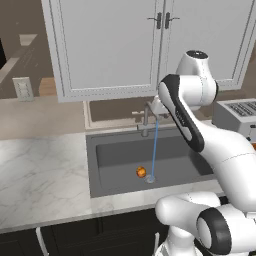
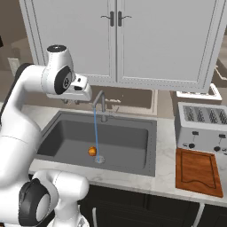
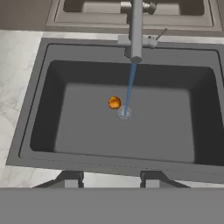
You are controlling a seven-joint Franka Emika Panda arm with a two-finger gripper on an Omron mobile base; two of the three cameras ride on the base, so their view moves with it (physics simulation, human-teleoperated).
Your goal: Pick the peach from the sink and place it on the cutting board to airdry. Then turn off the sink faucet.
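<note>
The peach (image 3: 114, 103) is a small orange-red fruit lying on the floor of the dark grey sink (image 3: 31, 100), just left of the round drain (image 3: 124, 112). It also shows as the peach (image 1: 141, 172) and the peach (image 2: 92, 151). The sink faucet (image 3: 136, 30) stands at the back rim, with a blue stream of water running from it down to the drain. My gripper (image 3: 111, 178) hangs open and empty high above the basin's front edge, well clear of the fruit. The cutting board (image 2: 197, 171) lies on the counter right of the sink.
A silver toaster (image 2: 201, 126) stands behind the board on the right counter. White wall cabinets (image 2: 133, 40) hang above the sink. Marble counter (image 1: 40, 175) stretches to the left of the basin.
</note>
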